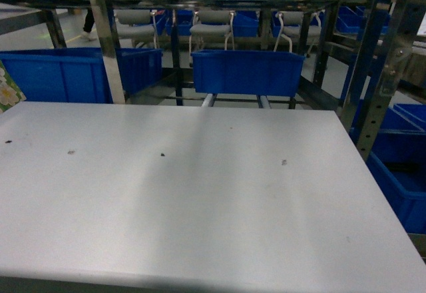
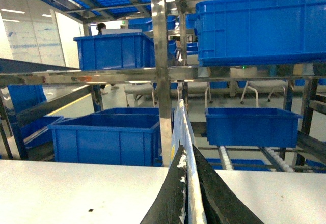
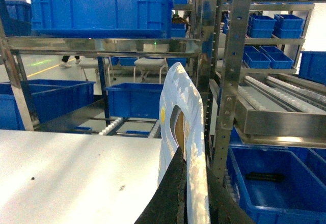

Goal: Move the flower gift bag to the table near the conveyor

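My left gripper (image 2: 187, 155) is shut on the thin top edge of a flower gift bag (image 2: 184, 122), which stands edge-on between the black fingers above the white table (image 2: 76, 193). In the head view only a flowered corner of the bag (image 1: 6, 90) shows at the left edge of the table (image 1: 200, 193), and neither gripper is in sight. My right gripper (image 3: 194, 158) is shut on a pale blue flower gift bag (image 3: 168, 91) with a cut-out handle hole, at the table's right edge (image 3: 66, 168). Whether it is the same bag I cannot tell. The conveyor's white rollers (image 1: 208, 100) lie just beyond the table's far edge.
Blue plastic bins (image 1: 247, 72) sit on the steel rack behind the table, with one more (image 1: 73, 73) at the back left. A steel upright (image 1: 106, 46) rises at the far edge. To the right stand rack posts (image 3: 232, 81) with low blue bins (image 3: 275, 183). Grey chairs (image 1: 213, 30) are farther back.
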Robot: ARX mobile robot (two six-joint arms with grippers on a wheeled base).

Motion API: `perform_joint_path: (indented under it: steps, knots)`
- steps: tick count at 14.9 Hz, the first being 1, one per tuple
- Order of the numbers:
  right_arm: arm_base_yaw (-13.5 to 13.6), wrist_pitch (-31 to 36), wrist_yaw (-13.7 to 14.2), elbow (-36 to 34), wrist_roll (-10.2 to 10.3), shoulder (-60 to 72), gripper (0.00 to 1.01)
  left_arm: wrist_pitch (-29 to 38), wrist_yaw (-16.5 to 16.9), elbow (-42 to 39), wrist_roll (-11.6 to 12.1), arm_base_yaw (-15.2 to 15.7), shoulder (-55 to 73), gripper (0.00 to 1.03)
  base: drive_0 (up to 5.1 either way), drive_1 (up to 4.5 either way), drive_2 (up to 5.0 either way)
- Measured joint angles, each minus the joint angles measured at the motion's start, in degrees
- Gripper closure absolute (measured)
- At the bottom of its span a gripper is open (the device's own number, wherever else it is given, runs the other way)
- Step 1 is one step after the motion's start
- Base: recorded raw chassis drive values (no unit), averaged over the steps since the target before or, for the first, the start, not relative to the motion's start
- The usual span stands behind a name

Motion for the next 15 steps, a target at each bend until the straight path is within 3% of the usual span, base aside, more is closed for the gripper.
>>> perform_joint_path:
  steps: [9,15]
  knots:
    - [0.00,-0.09,0.00,0.00,0.00,0.09,0.99,-0.07,0.00,0.00,0.00,0.00,0.02,1.01,-3.7,4.80,-0.6]
    - [0.00,0.07,0.02,0.00,0.00,0.00,0.99,0.11,0.00,0.00,0.00,0.00,0.02,1.01,-4.9,3.51,0.9]
